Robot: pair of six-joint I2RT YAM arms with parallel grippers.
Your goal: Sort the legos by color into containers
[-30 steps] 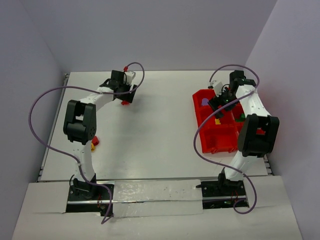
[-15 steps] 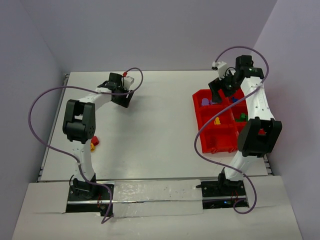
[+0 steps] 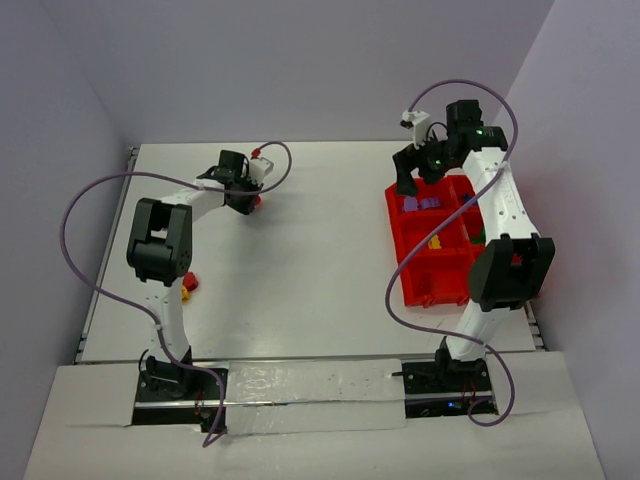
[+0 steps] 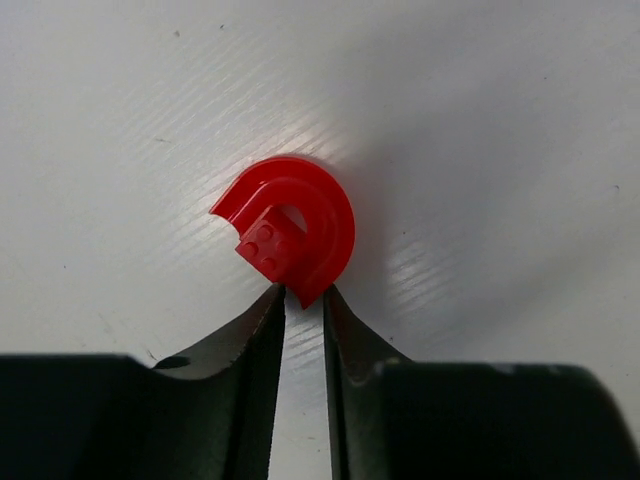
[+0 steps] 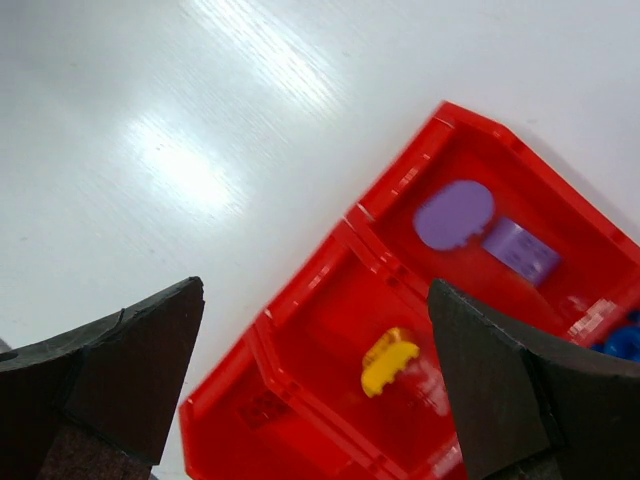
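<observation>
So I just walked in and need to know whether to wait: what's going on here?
The left gripper pinches the edge of a red curved lego lying on the table. The right gripper hangs open and empty above the far end of the red tray, where one compartment holds purple legos and the next a yellow lego. Two loose legos lie beside the left arm, not yet sorted.

1. From above, the left tool (image 3: 247,188) covers nearly all of the red curved lego (image 3: 257,201) under it.
2. Beyond the right tool (image 5: 315,300), the red tray (image 5: 320,330) and a blue lego (image 5: 622,342) run off the picture's edges.
3. Two small legos (image 3: 187,288), well back from the left tool, are too small to make out.
</observation>
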